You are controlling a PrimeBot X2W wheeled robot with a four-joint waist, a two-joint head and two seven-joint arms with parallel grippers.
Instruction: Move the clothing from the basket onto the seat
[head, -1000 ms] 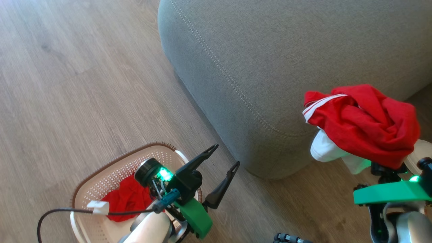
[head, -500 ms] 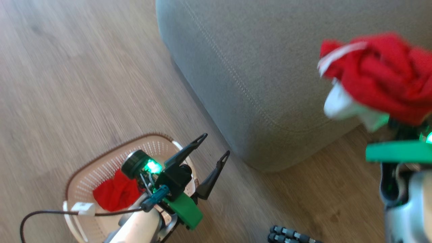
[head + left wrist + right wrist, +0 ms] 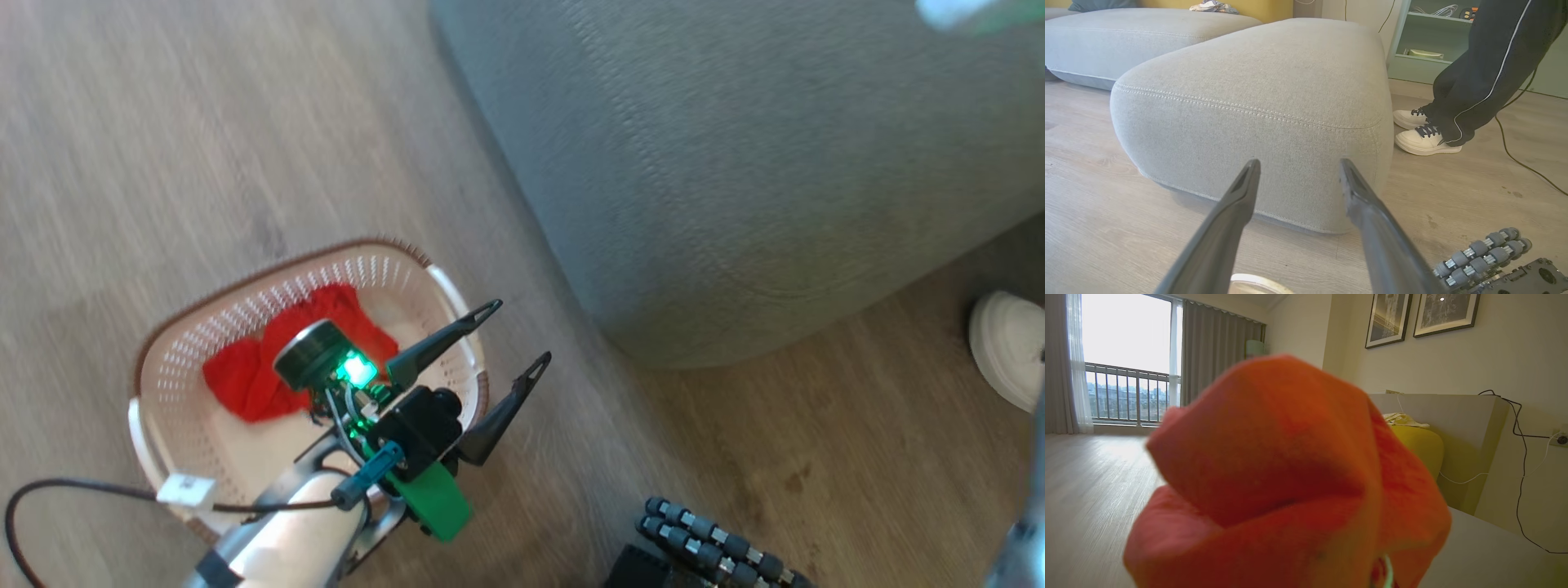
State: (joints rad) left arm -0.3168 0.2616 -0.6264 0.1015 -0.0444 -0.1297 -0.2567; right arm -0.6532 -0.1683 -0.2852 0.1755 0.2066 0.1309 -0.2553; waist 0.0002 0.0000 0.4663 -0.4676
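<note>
Right gripper clamps garment (image 3: 1274,469): carry well over seat (image 3: 735,163) before release | left gripper (image 3: 522,331) wide near basket (image 3: 245,273).

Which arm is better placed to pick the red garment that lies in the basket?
Left, likely: the left gripper is open and empty by the basket, near the red garment. The right gripper is shut on the other red garment.

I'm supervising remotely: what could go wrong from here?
The red garment bunched before the right wrist camera blocks most of its view, so the drop onto the seat may miss. A person's shoe stands close to the seat's corner; a wide swing might strike it. Another garment lies in the basket, so the job isn't finished.
</note>
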